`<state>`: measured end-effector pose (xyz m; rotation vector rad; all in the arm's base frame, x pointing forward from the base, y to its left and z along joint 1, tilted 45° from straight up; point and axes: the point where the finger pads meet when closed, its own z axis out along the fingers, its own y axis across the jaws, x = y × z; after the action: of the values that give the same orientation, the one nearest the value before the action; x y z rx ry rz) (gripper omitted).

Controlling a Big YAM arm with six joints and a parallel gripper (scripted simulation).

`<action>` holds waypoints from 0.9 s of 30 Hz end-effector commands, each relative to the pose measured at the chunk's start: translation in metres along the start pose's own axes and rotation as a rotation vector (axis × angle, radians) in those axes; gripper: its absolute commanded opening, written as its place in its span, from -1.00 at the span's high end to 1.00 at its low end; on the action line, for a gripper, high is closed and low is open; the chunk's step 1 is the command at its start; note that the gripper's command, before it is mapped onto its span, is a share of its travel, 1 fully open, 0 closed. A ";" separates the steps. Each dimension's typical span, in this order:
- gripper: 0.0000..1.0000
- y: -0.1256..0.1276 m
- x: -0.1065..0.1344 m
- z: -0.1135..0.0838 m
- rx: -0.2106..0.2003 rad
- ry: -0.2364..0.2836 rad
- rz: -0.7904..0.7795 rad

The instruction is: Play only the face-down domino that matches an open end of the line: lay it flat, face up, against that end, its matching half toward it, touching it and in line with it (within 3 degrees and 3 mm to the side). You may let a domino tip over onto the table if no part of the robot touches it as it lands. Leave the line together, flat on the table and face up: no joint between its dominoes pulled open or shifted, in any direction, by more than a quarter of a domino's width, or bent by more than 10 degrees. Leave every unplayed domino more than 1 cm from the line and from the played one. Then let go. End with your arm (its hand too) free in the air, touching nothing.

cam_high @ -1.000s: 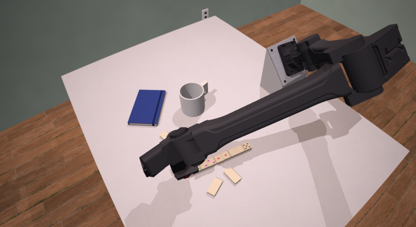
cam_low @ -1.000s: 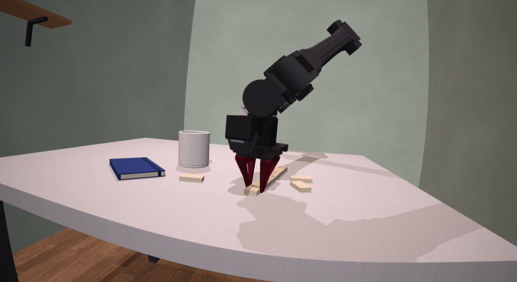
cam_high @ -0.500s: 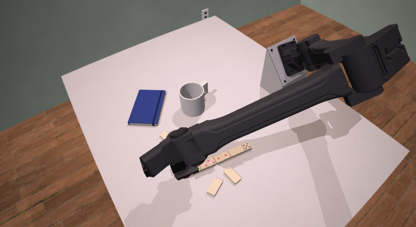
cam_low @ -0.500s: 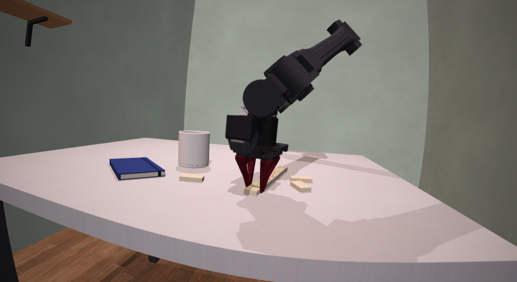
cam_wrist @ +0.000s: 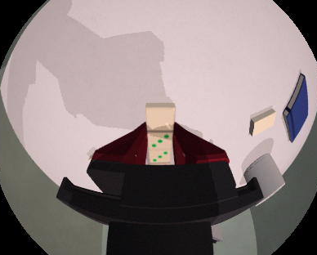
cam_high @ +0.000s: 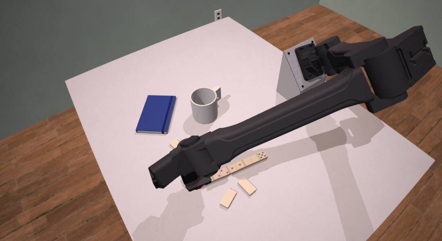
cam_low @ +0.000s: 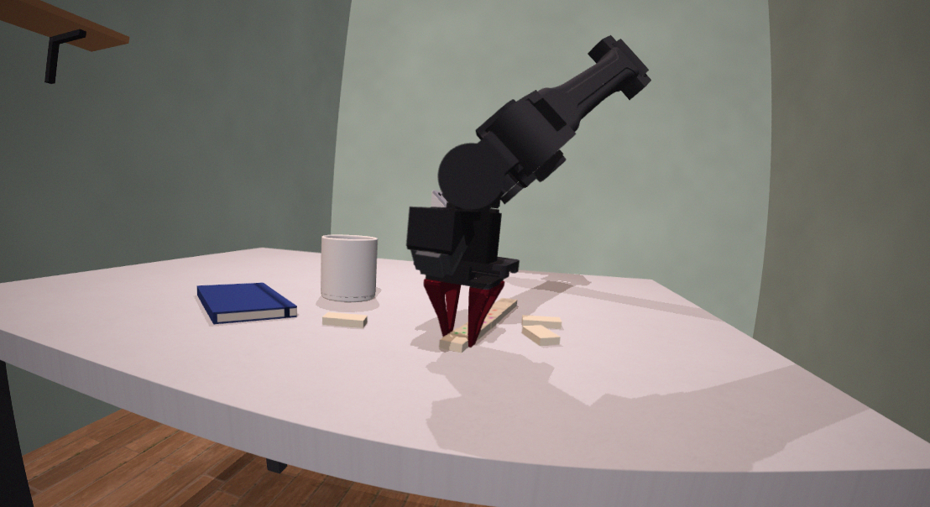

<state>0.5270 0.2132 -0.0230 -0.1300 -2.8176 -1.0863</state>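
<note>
My gripper (cam_low: 459,340) (cam_wrist: 159,127) points down, its red fingertips close against both long sides of a face-up domino (cam_low: 453,345) (cam_wrist: 160,116) low at the table. It looks shut on this domino. Its outer half is blank; its green three faces a green three of the domino line (cam_high: 251,159) (cam_low: 499,313) (cam_wrist: 159,157). The two look flat, in line and touching. The line's far end shows a black five. Three face-down dominoes lie apart: one (cam_high: 246,186) and another (cam_high: 228,198) beside the line, a third (cam_high: 174,143) (cam_low: 344,320) (cam_wrist: 264,123) on the notebook's side. The arm hides the joint in the top view.
A grey mug (cam_high: 204,109) (cam_low: 348,269) (cam_wrist: 266,176) stands on the table. A blue notebook (cam_high: 156,113) (cam_low: 243,300) (cam_wrist: 300,110) lies beyond the third face-down domino. The forearm (cam_high: 278,112) reaches low over the table from the base.
</note>
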 end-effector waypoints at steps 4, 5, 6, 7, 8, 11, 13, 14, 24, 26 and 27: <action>0.56 0.023 -0.005 -0.006 0.001 -0.011 -0.052; 0.56 0.023 -0.005 -0.006 0.001 -0.011 -0.052; 0.56 0.023 -0.005 -0.006 0.001 -0.011 -0.052; 0.56 0.023 -0.005 -0.006 0.001 -0.011 -0.052; 0.56 0.023 -0.005 -0.006 0.001 -0.011 -0.052; 0.56 0.004 -0.002 -0.005 0.002 -0.007 -0.008; 0.56 0.009 -0.003 -0.005 0.003 -0.008 -0.018; 0.56 0.011 -0.003 -0.005 0.004 -0.008 -0.023; 0.56 0.026 -0.004 -0.006 0.006 -0.010 -0.054; 0.56 0.026 -0.004 -0.006 0.006 -0.010 -0.054; 0.56 0.026 -0.004 -0.006 0.006 -0.010 -0.054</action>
<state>0.5262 0.2156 -0.0203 -0.1219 -2.8204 -1.0726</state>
